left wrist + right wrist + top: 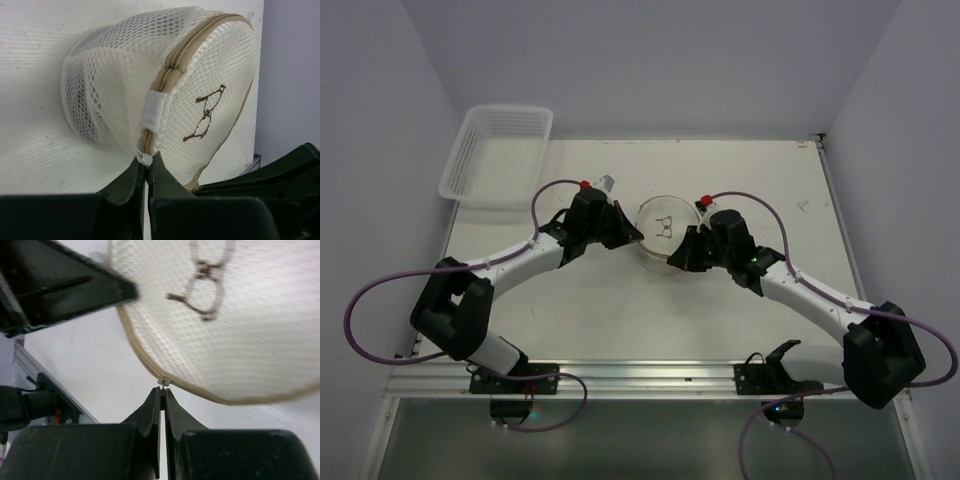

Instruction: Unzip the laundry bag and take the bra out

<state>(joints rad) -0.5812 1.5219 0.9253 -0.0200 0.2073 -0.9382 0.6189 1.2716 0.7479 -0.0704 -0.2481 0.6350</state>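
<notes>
Though round, laundry bag icon-side up.

Left arm: you have it bent, the wrist turned inward.
Left gripper: fingers pressed together, pinching a white tab of the laundry bag at the tips.
Right arm: bent, mirrored.
Right gripper: closed on a small metal piece at the tips.

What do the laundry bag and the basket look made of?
The laundry bag looks like soft white mesh fabric, matte: open holes show in its side wall, which dents. Its zipper sits in tan woven tape, likely synthetic. The basket is a white lattice with thin even bars, probably rigid moulded plastic, but it is too small to be sure.
</notes>
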